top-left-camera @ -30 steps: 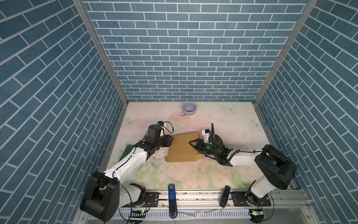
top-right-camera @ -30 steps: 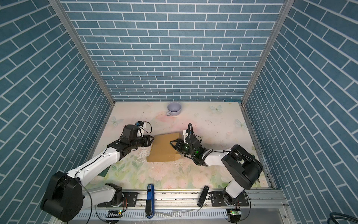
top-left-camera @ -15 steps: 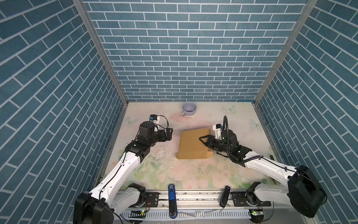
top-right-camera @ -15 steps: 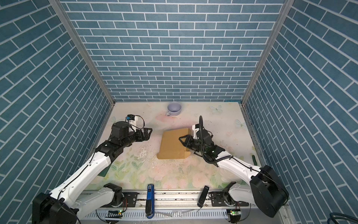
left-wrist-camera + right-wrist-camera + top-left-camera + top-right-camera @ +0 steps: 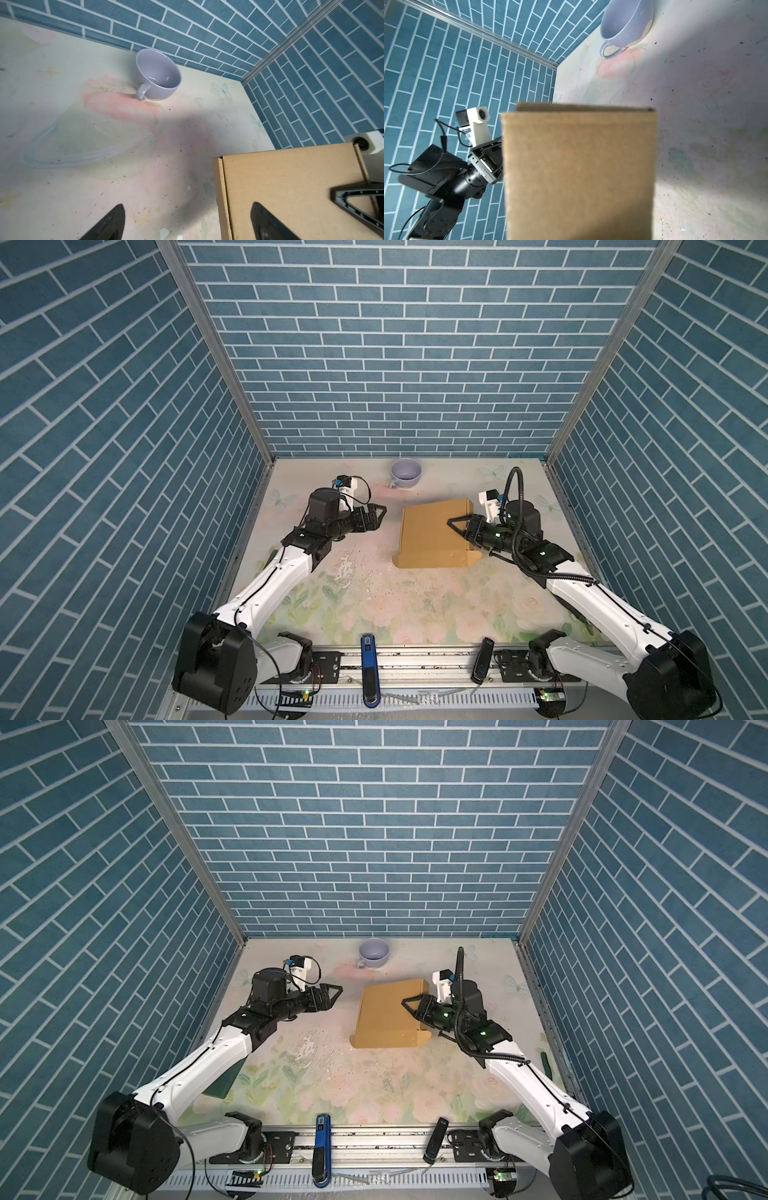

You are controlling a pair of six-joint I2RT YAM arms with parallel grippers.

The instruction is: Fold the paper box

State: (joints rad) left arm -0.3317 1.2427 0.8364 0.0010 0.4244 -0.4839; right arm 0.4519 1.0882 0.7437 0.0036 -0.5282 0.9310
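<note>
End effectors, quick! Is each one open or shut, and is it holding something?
Left end effector: open, holding nothing, apart from the paper box.
Right end effector: shut on the paper box's right edge.

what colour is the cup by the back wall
The cup is pale lavender, faintly speckled; clearest in the left wrist view.
</note>
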